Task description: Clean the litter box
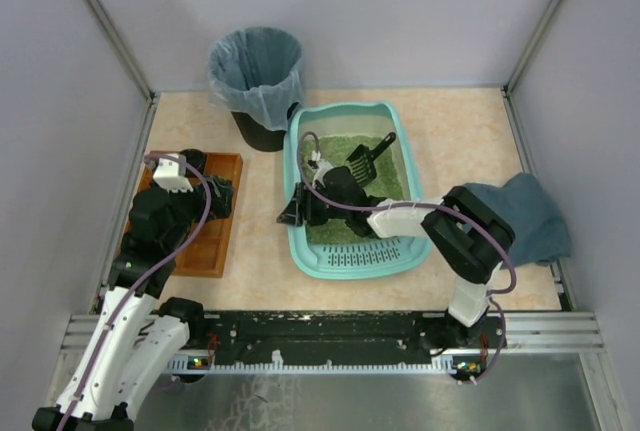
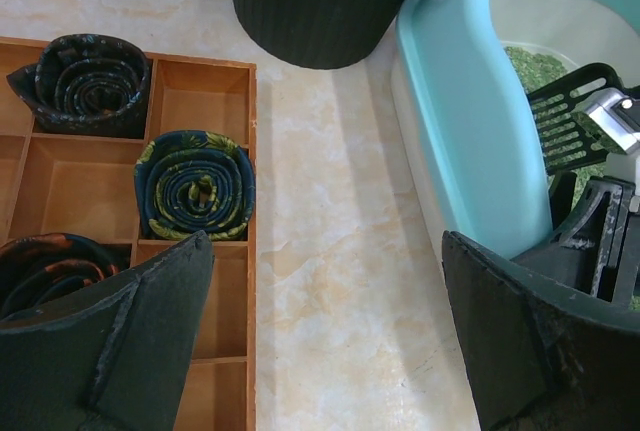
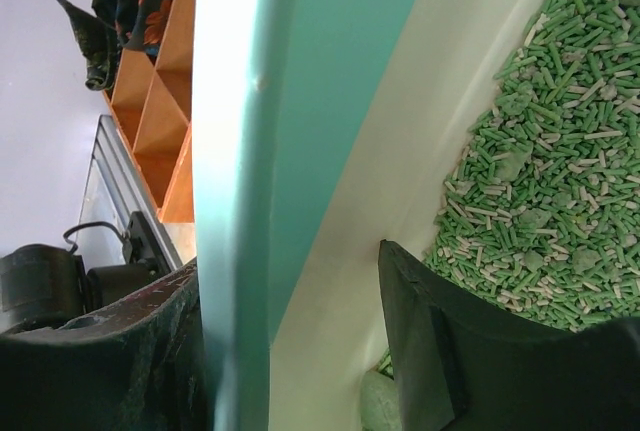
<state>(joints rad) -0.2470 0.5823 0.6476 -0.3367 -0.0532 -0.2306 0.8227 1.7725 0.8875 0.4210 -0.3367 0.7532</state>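
The litter box (image 1: 355, 257) sits in the middle of the surface (image 1: 480, 121), its grate lip toward 6 o'clock. Inside are green litter (image 3: 560, 181) and a black slotted scoop (image 1: 368, 159), which lies toward 1 o'clock. What worries us is the box's 9 o'clock wall. The right tool (image 3: 288, 266) straddles it, one finger outside and one over the litter, and we cannot tell whether the wall is pinched. If it clamps and lifts from that one edge, we judge the box could tilt or skid, shedding litter onto the surface or shoving into the wooden tray (image 1: 215, 246) at 9 o'clock. A loose pinch could slip off the smooth plastic. The right arm folds over the box's 4 o'clock corner and reaches across its near end. The left tool (image 2: 325, 251) hangs spread wide, gripping nothing, above the right part of the tray, with the left arm stretched over the tray.
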